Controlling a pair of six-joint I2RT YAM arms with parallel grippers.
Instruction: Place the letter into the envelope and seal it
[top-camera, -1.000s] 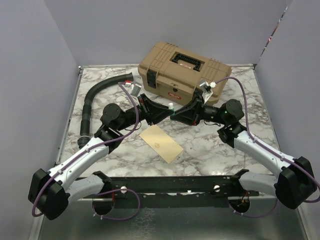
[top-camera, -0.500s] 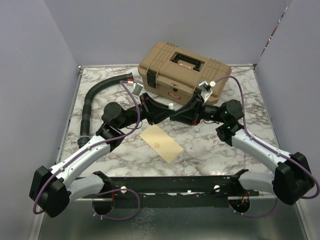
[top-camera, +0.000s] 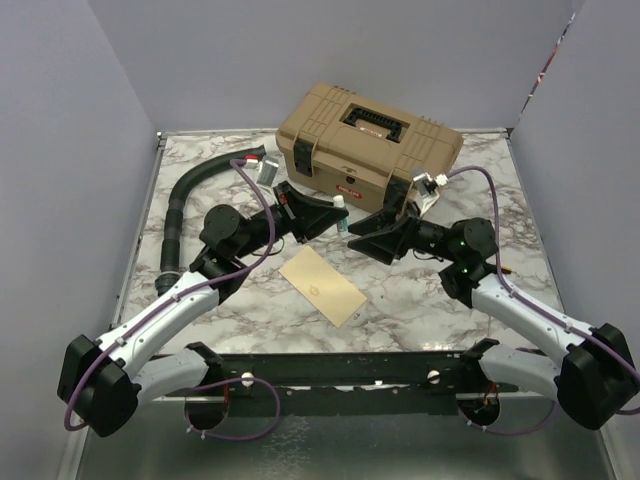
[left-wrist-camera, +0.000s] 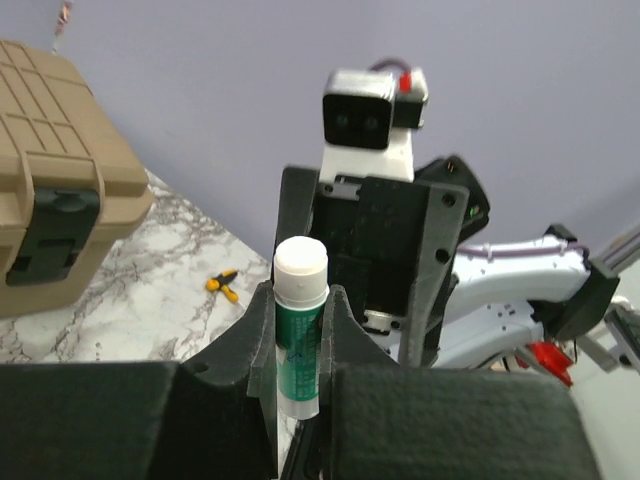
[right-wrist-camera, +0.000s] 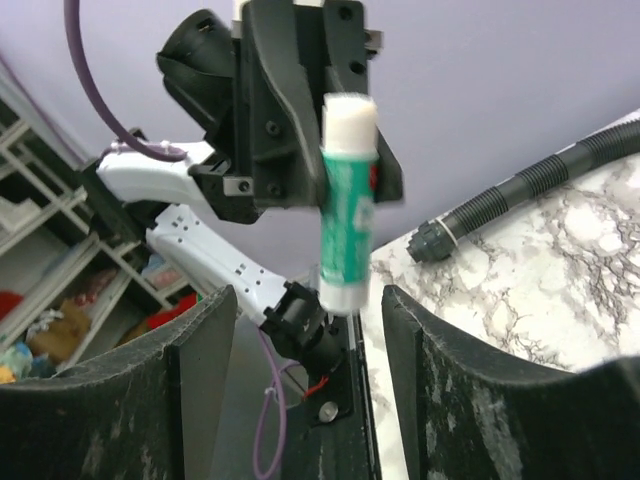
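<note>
The pale yellow envelope (top-camera: 322, 286) lies flat on the marble table in front of both arms. The letter does not show in any view. My left gripper (top-camera: 335, 208) is raised above the table and shut on a green glue stick with white ends (left-wrist-camera: 298, 330). My right gripper (top-camera: 360, 233) faces it from the right, a short gap away, open and empty. In the right wrist view the glue stick (right-wrist-camera: 345, 200) stands between my open right fingers (right-wrist-camera: 205, 340) but farther off, untouched by them.
A tan toolbox (top-camera: 368, 135) stands at the back centre. A black corrugated hose (top-camera: 190, 195) curves along the left side. A small yellow and black tool (left-wrist-camera: 222, 285) lies on the table to the right.
My right gripper was up against the glue stick; it has opened. My left gripper has lifted slightly with the stick.
</note>
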